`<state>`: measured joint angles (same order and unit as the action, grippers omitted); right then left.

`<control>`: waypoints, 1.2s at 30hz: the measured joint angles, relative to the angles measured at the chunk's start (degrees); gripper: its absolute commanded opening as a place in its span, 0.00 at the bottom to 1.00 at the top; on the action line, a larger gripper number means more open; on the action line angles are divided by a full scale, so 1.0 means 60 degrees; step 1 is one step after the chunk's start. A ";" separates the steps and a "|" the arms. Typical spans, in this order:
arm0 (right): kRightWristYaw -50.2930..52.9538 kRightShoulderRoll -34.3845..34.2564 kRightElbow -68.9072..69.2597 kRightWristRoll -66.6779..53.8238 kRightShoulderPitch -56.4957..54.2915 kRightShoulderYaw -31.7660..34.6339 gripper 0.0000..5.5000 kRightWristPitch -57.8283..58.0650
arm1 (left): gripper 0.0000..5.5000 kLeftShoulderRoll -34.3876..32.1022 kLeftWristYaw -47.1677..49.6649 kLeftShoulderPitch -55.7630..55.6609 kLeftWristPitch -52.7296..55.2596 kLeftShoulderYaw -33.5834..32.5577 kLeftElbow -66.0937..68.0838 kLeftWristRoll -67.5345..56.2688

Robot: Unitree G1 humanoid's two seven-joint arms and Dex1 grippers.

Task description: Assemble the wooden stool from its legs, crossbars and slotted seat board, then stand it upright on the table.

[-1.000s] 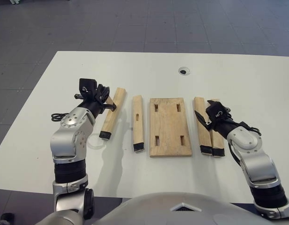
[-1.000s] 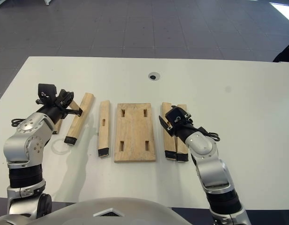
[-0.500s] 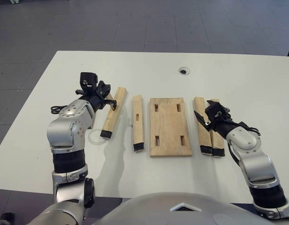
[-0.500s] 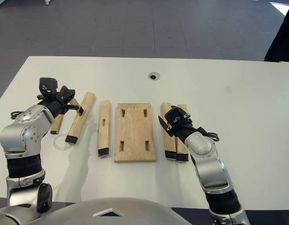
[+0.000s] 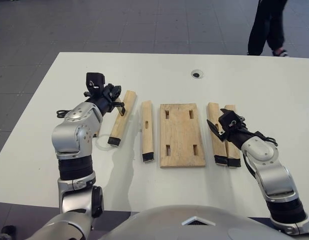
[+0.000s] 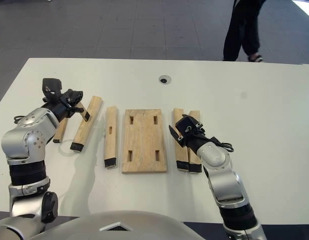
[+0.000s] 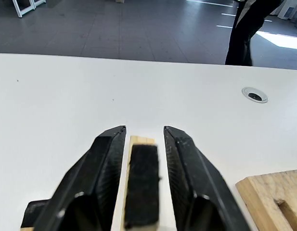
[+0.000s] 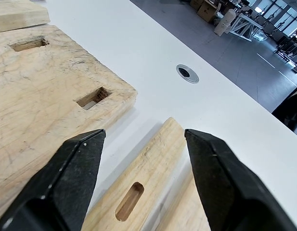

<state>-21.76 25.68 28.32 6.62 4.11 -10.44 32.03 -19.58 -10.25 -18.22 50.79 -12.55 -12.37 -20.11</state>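
Left hand [image 7: 144,131] spread, straddling the black-tipped crossbar [image 7: 141,178]; best to finish letting go and back away clear of it; right hand [image 8: 143,134] spread above a slotted leg [image 8: 157,160].

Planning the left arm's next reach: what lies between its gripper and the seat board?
Two legs lie flat there in the left eye view: an angled leg beside the left gripper, then a slotted leg next to the seat board.
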 measured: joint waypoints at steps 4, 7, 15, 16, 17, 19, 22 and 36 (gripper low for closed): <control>-0.0005 0.0000 0.0004 0.0000 0.0002 0.0006 0.55 0.0001 | 0.39 -0.0165 0.0023 -0.0108 0.0503 -0.0516 -0.0658 -0.0280; 0.0018 -0.0004 0.0007 0.0011 0.0031 0.0014 0.55 0.0002 | 0.39 -0.0327 0.0126 -0.1241 0.1019 -0.1061 -0.0860 -0.0687; 0.0068 -0.0062 0.0022 0.0021 0.0049 -0.0001 0.55 0.0002 | 0.34 0.0078 0.0360 -0.2671 0.0855 -0.1196 0.0839 -0.0967; 0.0070 -0.0062 0.0024 0.0021 0.0049 0.0000 0.55 0.0002 | 0.34 0.0114 0.0359 -0.2669 0.0675 -0.1088 0.1101 -0.0864; 0.0073 -0.0063 0.0028 0.0021 0.0049 0.0001 0.55 0.0002 | 0.34 0.0123 0.0354 -0.2670 0.0488 -0.1010 0.1243 -0.0790; 0.0081 -0.0064 0.0029 0.0023 0.0049 0.0003 0.55 0.0003 | 0.34 0.0169 0.0338 -0.2669 0.0065 -0.0864 0.1630 -0.0637; 0.0079 -0.0064 0.0024 0.0023 0.0035 0.0002 0.55 0.0003 | 0.34 0.0168 0.0311 -0.2666 -0.0106 -0.0736 0.1795 -0.0545; 0.0060 -0.0062 -0.0004 0.0025 -0.0001 -0.0014 0.55 0.0002 | 0.34 0.0212 0.0090 -0.2370 -0.1860 -0.0752 0.2194 -0.0531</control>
<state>-21.40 25.30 28.30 6.77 4.10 -10.52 32.04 -18.31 -9.71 -32.44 39.62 -17.06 0.79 -23.29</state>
